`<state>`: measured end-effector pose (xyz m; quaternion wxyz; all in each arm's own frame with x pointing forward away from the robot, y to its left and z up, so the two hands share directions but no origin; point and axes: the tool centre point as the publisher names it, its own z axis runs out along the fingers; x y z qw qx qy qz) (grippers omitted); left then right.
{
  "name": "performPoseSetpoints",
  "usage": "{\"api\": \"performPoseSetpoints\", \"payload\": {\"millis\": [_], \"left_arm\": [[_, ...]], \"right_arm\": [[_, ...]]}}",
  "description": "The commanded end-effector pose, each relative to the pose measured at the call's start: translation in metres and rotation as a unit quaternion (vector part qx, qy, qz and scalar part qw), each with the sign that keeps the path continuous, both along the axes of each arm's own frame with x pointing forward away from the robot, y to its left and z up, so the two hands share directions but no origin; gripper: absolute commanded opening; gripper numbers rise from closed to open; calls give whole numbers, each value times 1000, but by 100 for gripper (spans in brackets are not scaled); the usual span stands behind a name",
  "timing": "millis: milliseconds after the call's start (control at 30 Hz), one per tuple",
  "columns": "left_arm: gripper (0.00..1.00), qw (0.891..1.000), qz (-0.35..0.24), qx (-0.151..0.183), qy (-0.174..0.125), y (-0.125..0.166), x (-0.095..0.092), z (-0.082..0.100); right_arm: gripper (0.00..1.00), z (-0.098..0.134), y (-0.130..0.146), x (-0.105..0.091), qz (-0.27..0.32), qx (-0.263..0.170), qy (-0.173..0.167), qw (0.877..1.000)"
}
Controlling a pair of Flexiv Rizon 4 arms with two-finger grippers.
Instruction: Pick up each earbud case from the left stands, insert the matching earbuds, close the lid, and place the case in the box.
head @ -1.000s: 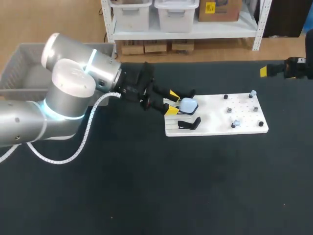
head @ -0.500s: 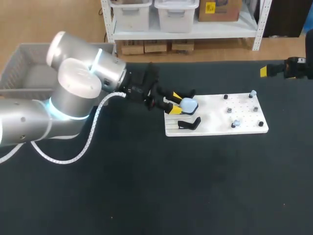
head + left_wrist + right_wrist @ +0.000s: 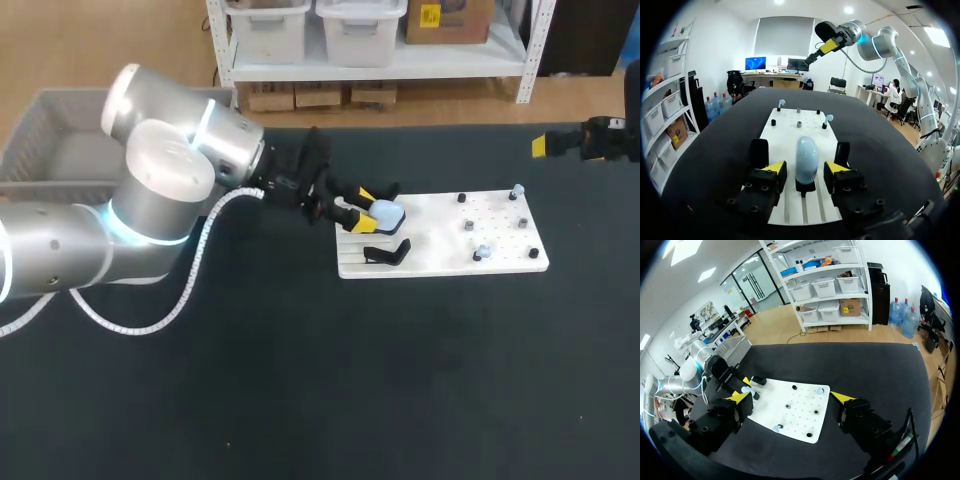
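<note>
A pale blue earbud case (image 3: pixel 386 212) stands on a black stand at the left end of the white board (image 3: pixel 440 240). My left gripper (image 3: pixel 358 210) is level with it, one yellow tip on each side. In the left wrist view the case (image 3: pixel 806 159) sits between the fingertips (image 3: pixel 774 168) with a small gap on both sides, so the gripper (image 3: pixel 805 168) is open. Two pale earbuds (image 3: pixel 517 190) (image 3: pixel 482 251) sit on pegs at the board's right end. My right gripper (image 3: pixel 791 398) hangs wide open and empty, high off the table's far right (image 3: pixel 585 141).
Another black stand (image 3: pixel 386 252) on the board, nearer the front, is empty. Several dark pegs (image 3: pixel 468 227) dot the board's right half. A grey basket (image 3: pixel 40 110) sits at the table's far left, behind my left arm.
My left arm has moved slightly right, with its fingers on both sides of the case. The fingers have narrowed. The right arm has not moved.
</note>
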<state>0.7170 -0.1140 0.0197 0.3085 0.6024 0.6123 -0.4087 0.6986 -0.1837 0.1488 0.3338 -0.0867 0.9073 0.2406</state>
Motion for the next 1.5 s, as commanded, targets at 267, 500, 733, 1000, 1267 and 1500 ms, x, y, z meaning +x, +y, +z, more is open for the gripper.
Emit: {"api": "performPoseSetpoints", "payload": {"millis": [267,500,733,1000,1267,1500], "left_arm": [[47,1000,5,-18,-8,-6,-2,-6],[47,1000,11,-26,-10,-8,-4,-10],[45,999,15,-32,-13,-8,-3,-12],[45,999,17,-39,-17,-8,-2,-11],[45,999,16,-42,-22,-9,0,-8],[45,999,11,-45,-26,-10,-1,-5]], "right_arm": [[100,0,0,0,0,0,0,1000],[100,0,0,0,0,0,0,1000],[100,0,0,0,0,0,0,1000],[100,0,0,0,0,0,0,1000],[100,0,0,0,0,0,0,1000],[100,0,0,0,0,0,0,1000]]}}
